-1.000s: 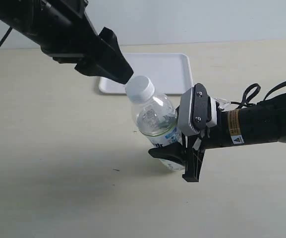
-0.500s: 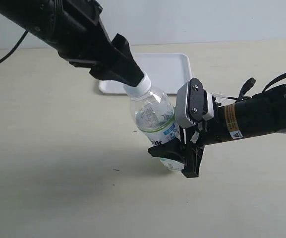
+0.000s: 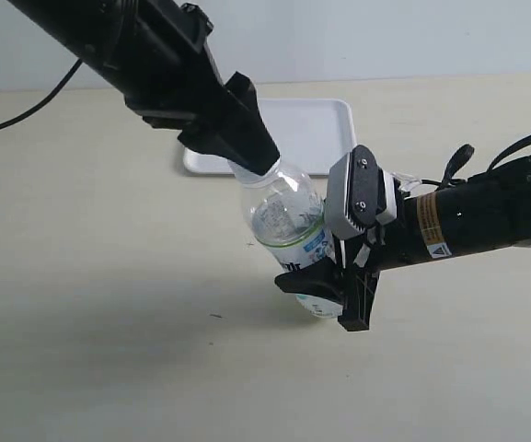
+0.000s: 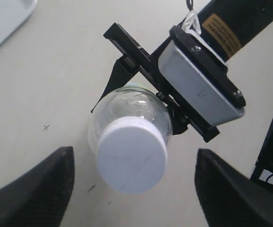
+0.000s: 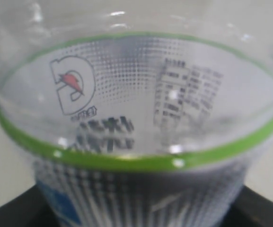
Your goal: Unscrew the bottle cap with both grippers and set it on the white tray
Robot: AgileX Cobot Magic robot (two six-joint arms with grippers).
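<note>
The clear bottle [image 3: 285, 219] leans off the table, and my right gripper [image 3: 329, 290], the one with the grey plate, is shut on its labelled lower body. In the right wrist view the bottle [image 5: 136, 118] fills the frame, with dark jaw edges at both lower corners. The all-black left gripper [image 3: 249, 155] sits over the bottle's neck and hides the cap in the exterior view. From the left wrist, the white bottle cap [image 4: 132, 154] lies between the two black fingers [image 4: 41, 189], with a gap on each side, so the left gripper [image 4: 134, 189] is open. The white tray [image 3: 325, 129] lies behind the bottle.
The tray's corner [image 4: 4, 19] shows in the left wrist view. Black cables [image 3: 463, 170] trail beside the right arm. A cable [image 3: 26, 110] runs from the left arm at the far left. The beige table [image 3: 109, 322] lies in front of the bottle.
The left gripper has moved right and down onto the bottle's top; the cap, plainly visible a second ago, is now covered by its fingers. The bottle and right gripper shifted slightly, then held.
</note>
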